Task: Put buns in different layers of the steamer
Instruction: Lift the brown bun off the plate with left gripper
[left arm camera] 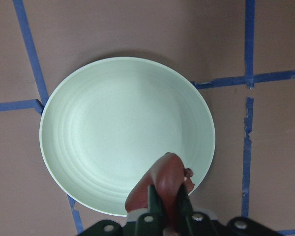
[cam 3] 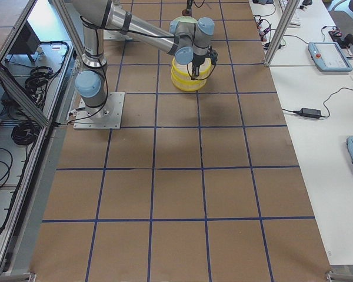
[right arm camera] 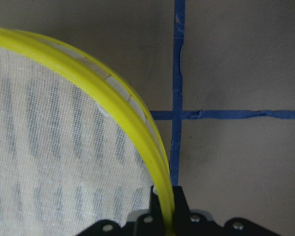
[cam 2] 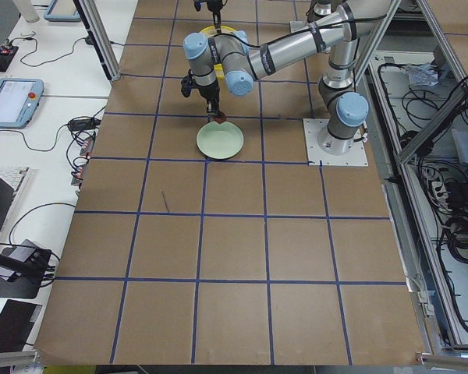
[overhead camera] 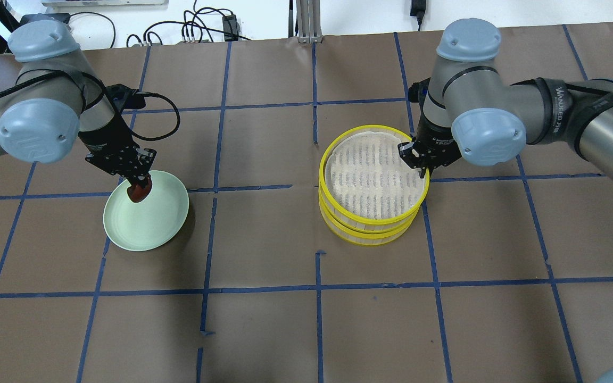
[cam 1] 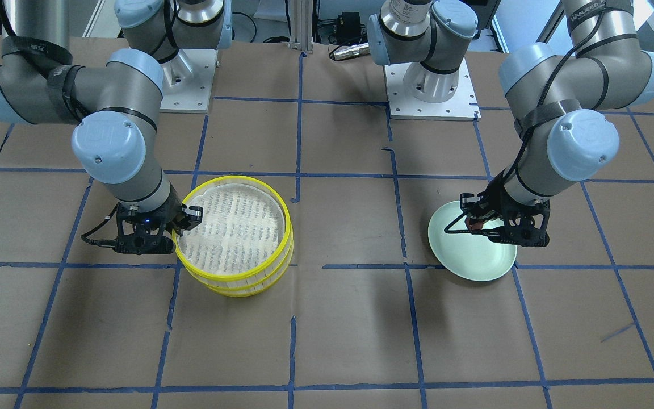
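Buns: the reddish-brown bun is pinched in the left pincer, over the pale green plate. It hangs clear of the plate. We find the white bun in no view.
Steamer: the steamer stands right of the bench centre, well apart from the plate. The upper tray sits on the lower tray, and its mesh floor is bare.
Right pincer: the right pincer is closed on the upper tray's yellow rim at its far-right side, one finger inside and one outside.
Step, as we judge it: we seat the upper tray while the bun stays over the plate.
Doing it well: we seat the tray level before opening the pincer, so that it neither drags nor tips the lower tray.
Bun care: we keep the squeeze light, stay over the plate, and release low over it.
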`<state>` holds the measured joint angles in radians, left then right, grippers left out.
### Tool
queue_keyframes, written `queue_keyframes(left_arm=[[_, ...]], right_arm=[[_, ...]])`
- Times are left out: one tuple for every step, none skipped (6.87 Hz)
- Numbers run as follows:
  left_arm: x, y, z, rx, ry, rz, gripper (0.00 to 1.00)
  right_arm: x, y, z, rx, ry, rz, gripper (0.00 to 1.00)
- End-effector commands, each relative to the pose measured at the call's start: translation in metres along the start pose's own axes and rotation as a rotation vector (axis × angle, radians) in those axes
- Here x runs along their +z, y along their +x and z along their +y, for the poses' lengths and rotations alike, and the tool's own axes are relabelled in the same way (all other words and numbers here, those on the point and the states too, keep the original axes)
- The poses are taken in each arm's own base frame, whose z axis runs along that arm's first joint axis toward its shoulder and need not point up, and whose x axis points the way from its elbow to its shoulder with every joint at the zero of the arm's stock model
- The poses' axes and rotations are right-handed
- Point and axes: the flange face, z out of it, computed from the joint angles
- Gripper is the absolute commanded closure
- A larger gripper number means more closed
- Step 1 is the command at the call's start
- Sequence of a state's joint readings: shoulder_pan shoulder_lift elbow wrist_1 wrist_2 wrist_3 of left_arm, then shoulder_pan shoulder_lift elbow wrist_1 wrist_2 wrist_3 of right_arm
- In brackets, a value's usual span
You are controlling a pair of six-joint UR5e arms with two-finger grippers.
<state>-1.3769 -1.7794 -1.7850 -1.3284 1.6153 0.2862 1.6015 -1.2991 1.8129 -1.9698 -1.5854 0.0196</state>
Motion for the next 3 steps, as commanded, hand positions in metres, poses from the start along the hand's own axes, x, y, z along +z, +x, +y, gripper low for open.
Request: queue_keyframes(left_arm=[[-0.0005,0.0002,-0.0002,-0.013,0.001,0.000,0.79],[-0.0006,0.0002,-0.0003,-0.016,0.002,-0.001,0.79],[-0.0008,0.0001,-0.0005,-0.017,0.004,-0.001,0.79]], right_arm=[[0.0096,0.0000,0.0047,0.000,-0.008,0.001,0.83],[0.0050,0.0001,0.0055,0.000,0.001,0.001,0.83],[0.0040,0.0000,0.0064,0.000,0.003,-0.001,0.66]])
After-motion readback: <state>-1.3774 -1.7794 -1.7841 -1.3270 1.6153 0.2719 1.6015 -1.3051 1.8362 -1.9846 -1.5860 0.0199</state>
